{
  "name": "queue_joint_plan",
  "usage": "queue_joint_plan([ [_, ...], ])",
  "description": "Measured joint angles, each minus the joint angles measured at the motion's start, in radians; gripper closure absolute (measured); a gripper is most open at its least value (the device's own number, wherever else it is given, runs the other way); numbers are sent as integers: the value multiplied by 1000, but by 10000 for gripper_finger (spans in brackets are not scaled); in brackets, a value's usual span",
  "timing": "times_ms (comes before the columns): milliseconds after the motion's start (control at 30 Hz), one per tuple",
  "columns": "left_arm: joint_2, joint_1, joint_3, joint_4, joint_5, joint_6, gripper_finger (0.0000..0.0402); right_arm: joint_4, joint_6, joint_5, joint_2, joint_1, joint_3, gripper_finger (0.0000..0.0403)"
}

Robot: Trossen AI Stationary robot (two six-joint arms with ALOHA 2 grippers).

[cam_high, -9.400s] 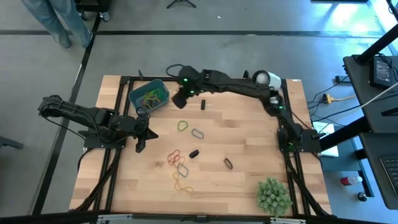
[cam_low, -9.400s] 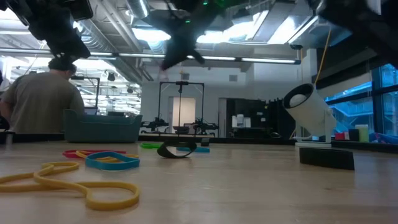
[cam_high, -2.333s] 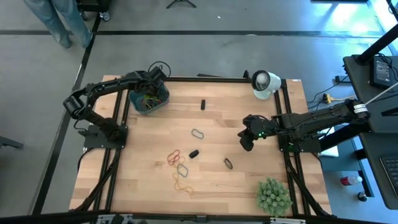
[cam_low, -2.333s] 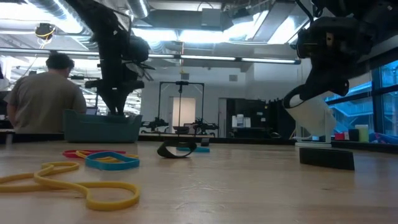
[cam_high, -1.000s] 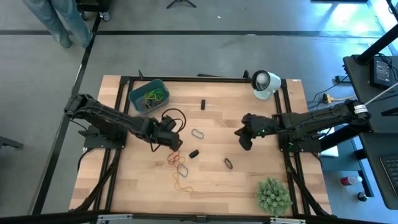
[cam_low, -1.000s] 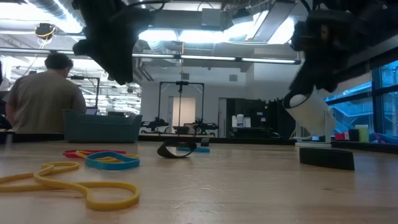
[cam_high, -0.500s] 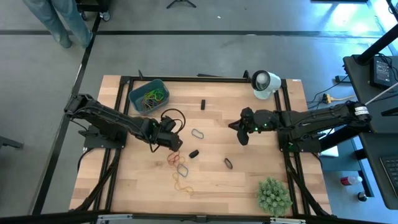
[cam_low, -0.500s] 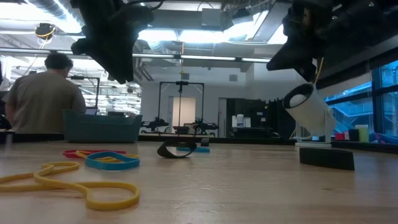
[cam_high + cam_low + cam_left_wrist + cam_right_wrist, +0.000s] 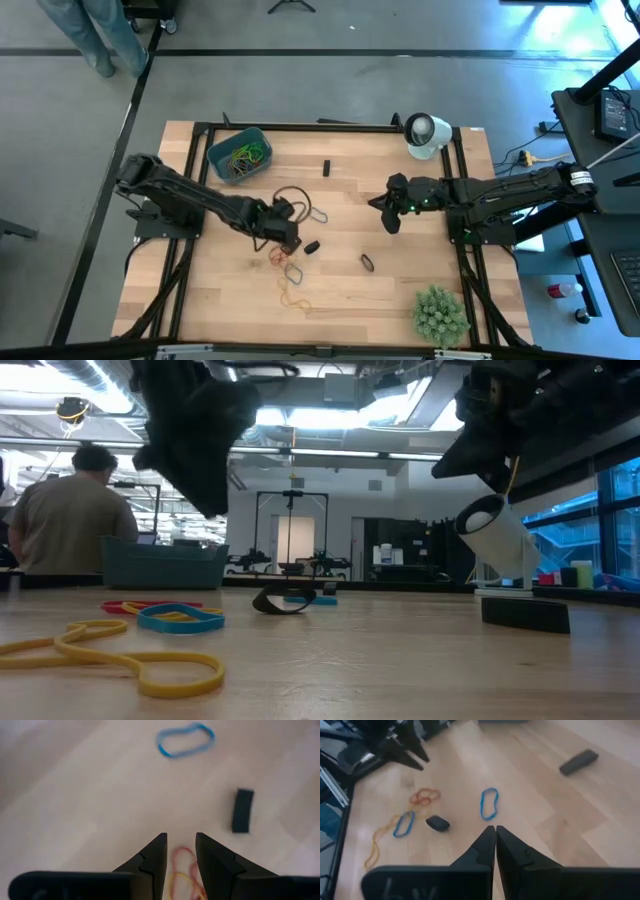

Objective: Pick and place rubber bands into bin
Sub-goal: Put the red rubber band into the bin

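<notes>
Red bands point(image 9: 183, 863) lie on the wood just ahead of my left gripper point(image 9: 180, 851), which hangs low over them with jaws apart and nothing between, I think so that one finger can go on each side of a loop. More bands point(image 9: 291, 281) are spread near the table's middle. My right gripper point(image 9: 495, 834) waits above the right side, jaws together and empty, to leave room. My bin point(image 9: 238, 153) stands at the far left corner with some bands inside.
</notes>
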Motion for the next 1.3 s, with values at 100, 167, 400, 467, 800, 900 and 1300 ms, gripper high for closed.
queue_joint_plan([
  [100, 60, -11, 0, 49, 51, -2, 304, -57, 10, -1, 0, 0, 0, 384],
  [167, 97, -16, 0, 45, 103, -36, 304, -88, 31, -1, 0, 0, 0, 384],
  [400, 186, -17, 0, 35, 181, -63, 304, -182, 64, -2, 0, 21, 0, 384],
  [467, 203, -17, 0, 36, 179, -63, 304, -196, 78, -3, 0, 33, 0, 384],
  [800, 269, 3, 3, 44, 177, -53, 344, -215, 86, -3, 0, 103, 0, 384],
  [900, 263, 2, 2, 46, 189, -72, 390, -214, 86, -3, 0, 112, 0, 384],
  [1300, 139, 0, 202, -221, 135, -98, 399, -213, 82, -2, 0, 112, 0, 384],
])
